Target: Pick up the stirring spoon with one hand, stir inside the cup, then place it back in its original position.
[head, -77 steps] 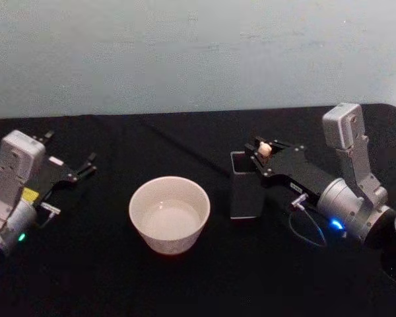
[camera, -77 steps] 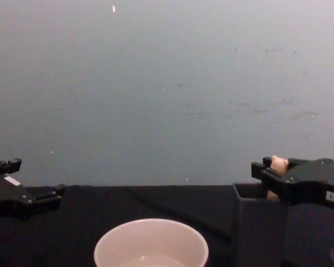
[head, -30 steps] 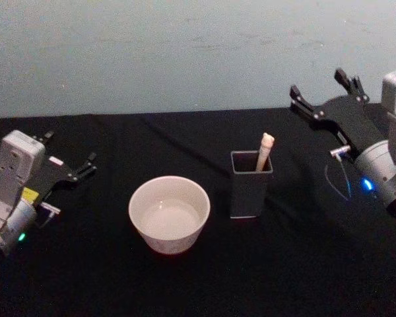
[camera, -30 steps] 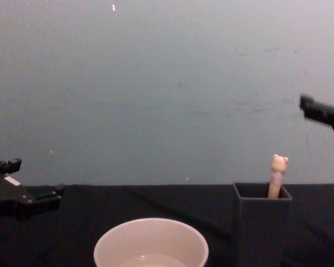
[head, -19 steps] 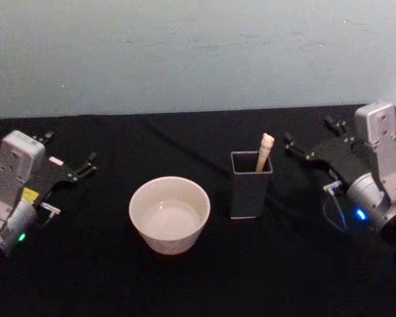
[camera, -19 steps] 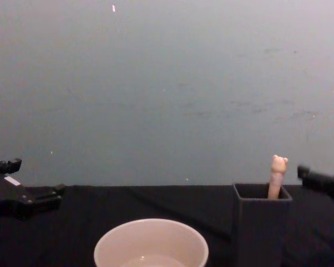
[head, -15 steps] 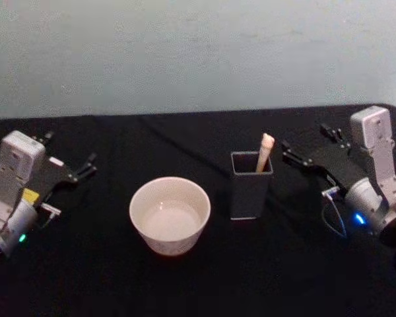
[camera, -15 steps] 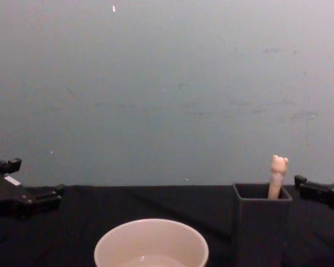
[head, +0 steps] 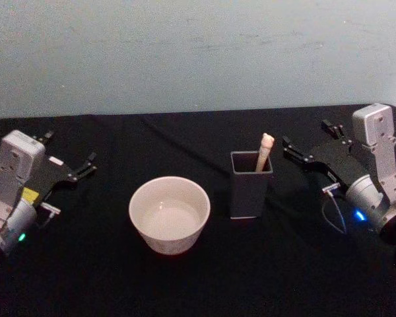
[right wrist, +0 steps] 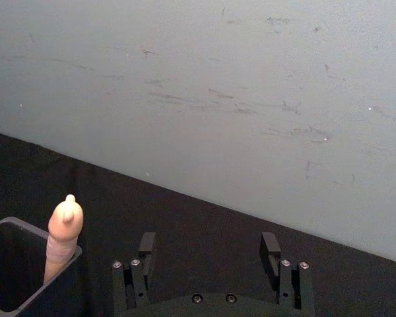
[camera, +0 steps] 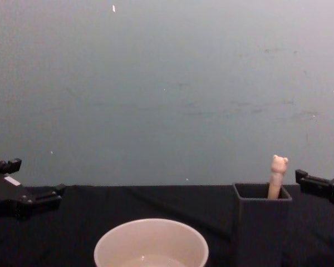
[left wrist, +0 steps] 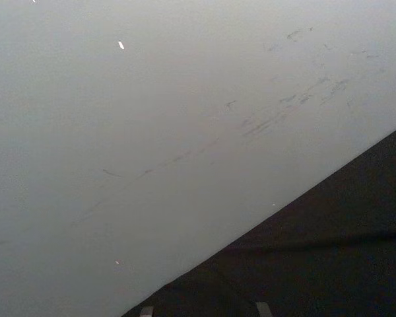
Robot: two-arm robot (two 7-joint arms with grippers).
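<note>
The stirring spoon stands in a dark grey square holder, its bear-head knob sticking up above the rim. The cream-white cup sits left of the holder, with nothing in it. My right gripper hovers open just right of the holder, apart from the spoon; the right wrist view shows its fingers spread wide with the spoon off to one side. My left gripper hovers open at the table's far left.
A black cloth covers the table, which ends at a plain pale wall behind. Bare cloth lies in front of the cup and between the cup and the left gripper.
The right gripper let go of the spoon in the holder, lifted away to the right, then came down beside the holder. The left arm has not moved.
</note>
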